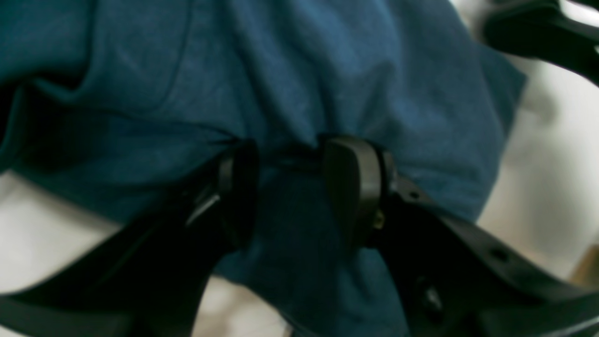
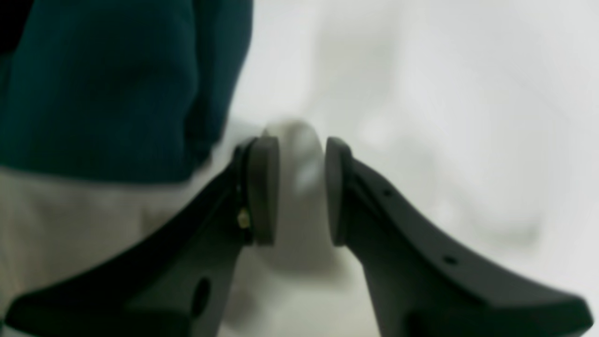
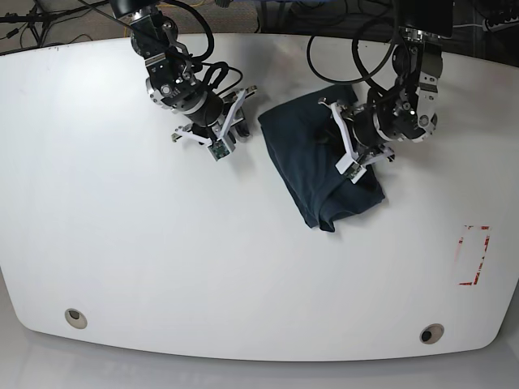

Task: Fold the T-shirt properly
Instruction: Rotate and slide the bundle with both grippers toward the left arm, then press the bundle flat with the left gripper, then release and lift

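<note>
Lying diagonally, T-shirt [image 3: 312, 166] under left end effector [image 3: 339, 138]

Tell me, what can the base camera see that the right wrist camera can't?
Only the base view shows the whole white table, both arms, the left gripper over the crumpled T-shirt, a red marking near the table's edge, and cables behind. Only the right wrist view shows the right gripper up close: its jaws stand slightly apart with nothing between them, just bare table. Both views share the right gripper, the white table, and a part of the dark blue T-shirt beside that gripper.
</note>
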`<state>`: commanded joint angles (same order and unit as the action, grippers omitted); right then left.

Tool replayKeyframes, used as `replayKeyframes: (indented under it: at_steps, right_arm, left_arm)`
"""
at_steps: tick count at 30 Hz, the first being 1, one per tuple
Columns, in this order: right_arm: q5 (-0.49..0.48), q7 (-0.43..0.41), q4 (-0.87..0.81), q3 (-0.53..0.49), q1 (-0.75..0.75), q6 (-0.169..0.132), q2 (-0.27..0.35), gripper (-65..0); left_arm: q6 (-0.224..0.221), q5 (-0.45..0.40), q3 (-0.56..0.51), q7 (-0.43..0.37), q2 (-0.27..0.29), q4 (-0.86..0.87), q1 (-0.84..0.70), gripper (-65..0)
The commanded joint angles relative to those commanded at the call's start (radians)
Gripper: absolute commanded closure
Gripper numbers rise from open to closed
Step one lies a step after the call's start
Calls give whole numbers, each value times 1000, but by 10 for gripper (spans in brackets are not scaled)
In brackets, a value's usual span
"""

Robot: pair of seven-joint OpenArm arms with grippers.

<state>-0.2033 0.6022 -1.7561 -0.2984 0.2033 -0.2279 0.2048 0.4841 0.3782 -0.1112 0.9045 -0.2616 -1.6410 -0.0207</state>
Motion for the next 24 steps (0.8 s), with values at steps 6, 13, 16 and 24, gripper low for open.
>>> replayKeyframes:
  at_steps: [6,13,16,24]
  right_arm:
    - [0,3,-57,-2,29,2,0,-166]
    - [-2,3,-115,-2,34,2,-6,-166]
    - [-11,3,-132,-3,14,-2,-8,-166]
    - [-5,3,-121,-74,-55,-2,-49,-171]
  left_arm:
    - [91,6,-63,3,-72,12,78,-253]
    - [190,6,-91,35,-77,-11,104,-253]
    - [204,6,-87,77,-75,-68,112,-253]
    - [206,0,43,89,-78,-207,78,-253]
